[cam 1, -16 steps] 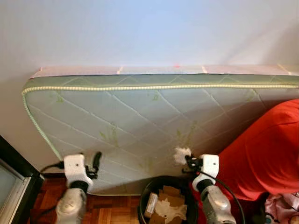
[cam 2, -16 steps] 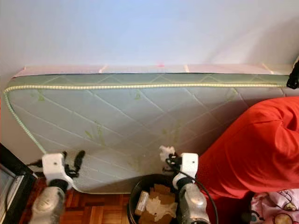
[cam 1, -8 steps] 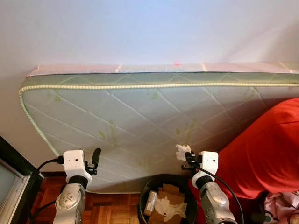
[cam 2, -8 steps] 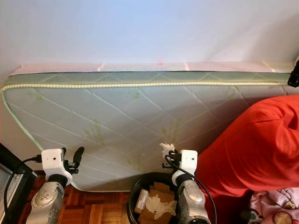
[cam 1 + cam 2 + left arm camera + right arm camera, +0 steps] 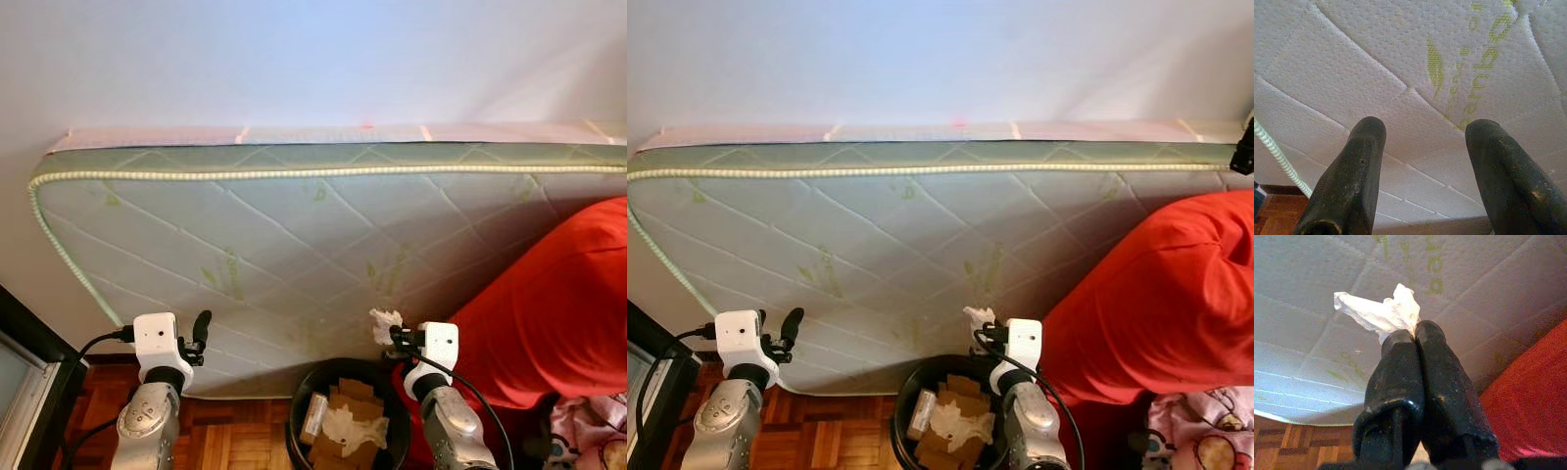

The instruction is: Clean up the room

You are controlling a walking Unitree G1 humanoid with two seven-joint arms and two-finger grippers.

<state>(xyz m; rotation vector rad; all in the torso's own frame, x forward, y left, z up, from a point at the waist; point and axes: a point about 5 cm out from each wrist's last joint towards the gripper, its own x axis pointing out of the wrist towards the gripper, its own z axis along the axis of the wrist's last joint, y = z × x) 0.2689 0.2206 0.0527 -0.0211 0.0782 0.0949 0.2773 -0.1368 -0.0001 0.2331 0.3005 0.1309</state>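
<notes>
Right gripper [image 5: 1409, 335] pinched tight on crumpled tissue [image 5: 1382, 313], held just above far rim of black bin [image 5: 306, 401]. Bin sits at foot of mattress [image 5: 294, 245], already holding cardboard and paper scraps. Left gripper [image 5: 1422, 142] spread apart, empty, left of bin. Risk: release now may drop tissue behind rim; light paper may cling to fingers.

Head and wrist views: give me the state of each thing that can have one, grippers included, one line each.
Right gripper: shut on a crumpled white tissue, raised above the bin.
Left gripper: open, holding nothing, facing the mattress.
Black bin: upright on the floor, partly filled with cardboard and paper scraps.
Mattress: standing on its long edge, leaning against the wall.
</notes>
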